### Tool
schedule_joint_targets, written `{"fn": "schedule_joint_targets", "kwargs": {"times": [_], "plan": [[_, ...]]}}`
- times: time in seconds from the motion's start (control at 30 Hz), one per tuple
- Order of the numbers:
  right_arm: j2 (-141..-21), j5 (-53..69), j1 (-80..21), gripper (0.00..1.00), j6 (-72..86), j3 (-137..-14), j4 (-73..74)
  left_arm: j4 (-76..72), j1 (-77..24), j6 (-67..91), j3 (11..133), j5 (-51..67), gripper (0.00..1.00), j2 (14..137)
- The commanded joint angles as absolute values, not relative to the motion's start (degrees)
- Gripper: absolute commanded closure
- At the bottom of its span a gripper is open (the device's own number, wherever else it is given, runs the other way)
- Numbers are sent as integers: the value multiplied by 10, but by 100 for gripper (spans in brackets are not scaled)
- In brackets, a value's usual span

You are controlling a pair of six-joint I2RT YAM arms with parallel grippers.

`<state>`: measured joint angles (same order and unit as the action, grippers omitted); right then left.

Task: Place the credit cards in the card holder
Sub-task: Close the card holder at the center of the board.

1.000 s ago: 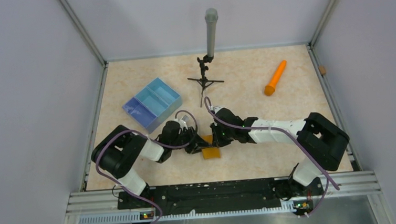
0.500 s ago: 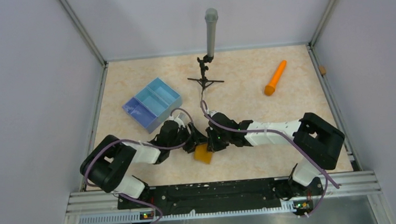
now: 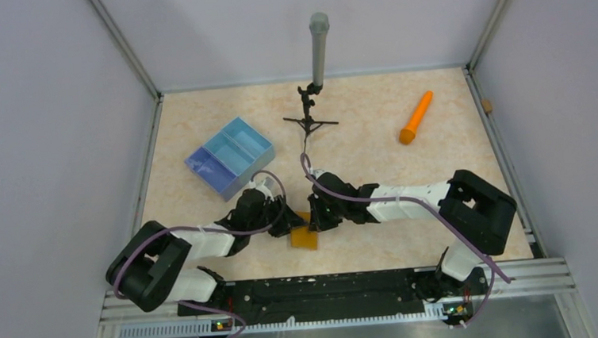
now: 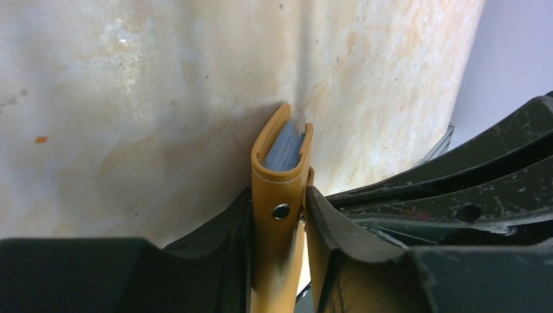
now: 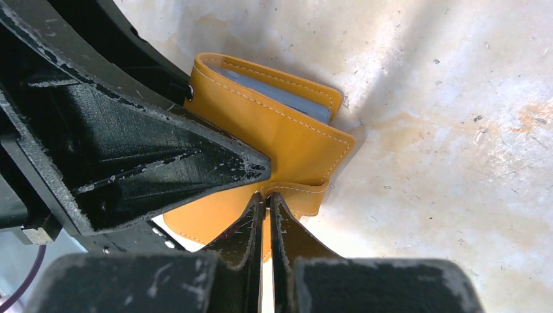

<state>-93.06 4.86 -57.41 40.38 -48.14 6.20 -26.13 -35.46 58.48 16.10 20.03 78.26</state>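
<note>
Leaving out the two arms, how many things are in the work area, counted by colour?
Orange or mustard: 2, the card holder and the cone-shaped stick.
Blue: 1, the divided tray.
Black and grey: 1, the tripod stand.
Total: 4.

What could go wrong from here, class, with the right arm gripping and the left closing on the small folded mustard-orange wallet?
1. The right gripper pinches only a thin flap of the folded mustard-orange wallet; a tug may pull it free.
2. The left gripper is closing on the same wallet, so opposed pulls could twist or drop it.
3. Greyish-blue inner layers show at the open end; anything loose inside might slide out if tipped.
</note>
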Motion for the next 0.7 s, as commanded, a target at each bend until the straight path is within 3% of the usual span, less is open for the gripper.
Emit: {"fn": "schedule_joint_targets", "kwargs": {"times": [0.0, 0.37, 0.53, 0.67], "plan": [[-976, 14, -588, 100, 397, -452, 153, -231, -359, 558, 153, 198, 67, 754], [-980, 14, -587, 100, 396, -448, 150, -196, -359, 543, 143, 181, 58, 718], [-979, 16, -588, 100, 395, -448, 146, -173, -359, 541, 137, 158, 84, 692], [-969, 27, -589, 100, 387, -449, 135, -172, -359, 538, 139, 160, 100, 693]]}}
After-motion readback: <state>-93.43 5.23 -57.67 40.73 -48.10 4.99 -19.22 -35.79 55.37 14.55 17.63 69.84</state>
